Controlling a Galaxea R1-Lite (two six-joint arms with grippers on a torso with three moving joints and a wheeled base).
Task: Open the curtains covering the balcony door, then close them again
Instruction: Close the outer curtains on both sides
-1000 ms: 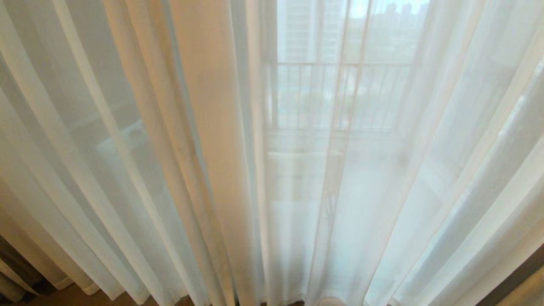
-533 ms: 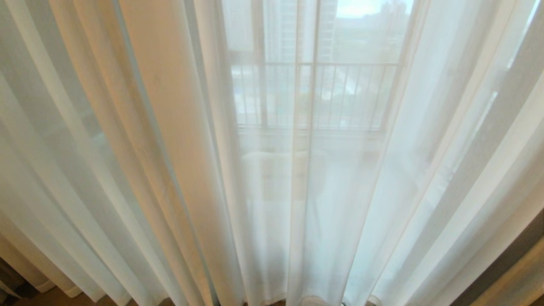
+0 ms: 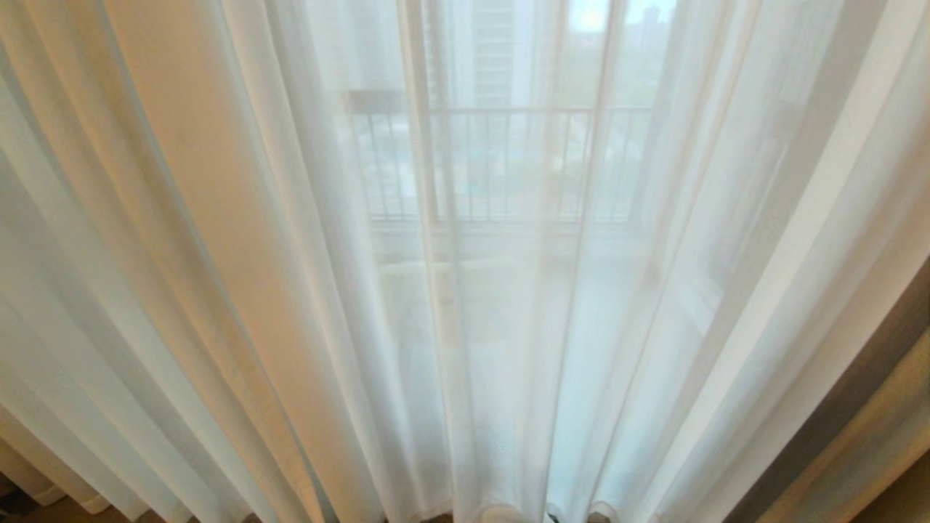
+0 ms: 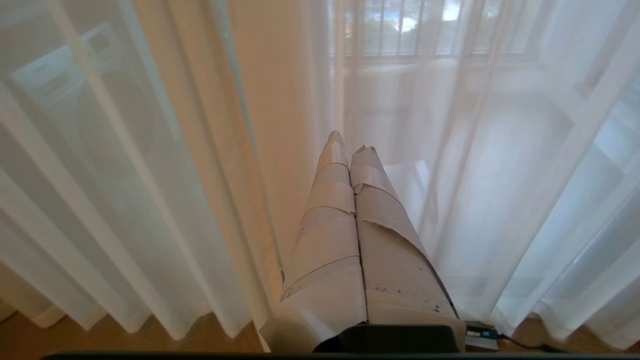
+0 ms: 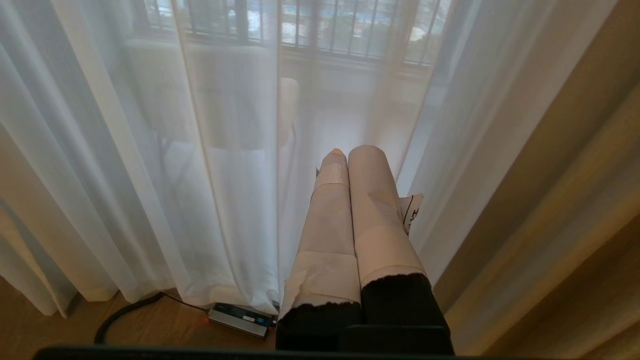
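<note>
White sheer curtains (image 3: 508,327) hang drawn across the balcony door (image 3: 429,181).

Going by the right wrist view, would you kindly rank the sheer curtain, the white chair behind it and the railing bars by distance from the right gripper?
From the right gripper:
1. Sheer curtain, hanging just ahead of the fingertips.
2. White chair, behind the sheer.
3. Railing bars, farthest, outside.

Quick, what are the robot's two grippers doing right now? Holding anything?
Left gripper: shut, holding nothing, close to the thin white sheer curtains.
Right gripper: shut, holding nothing.
</note>
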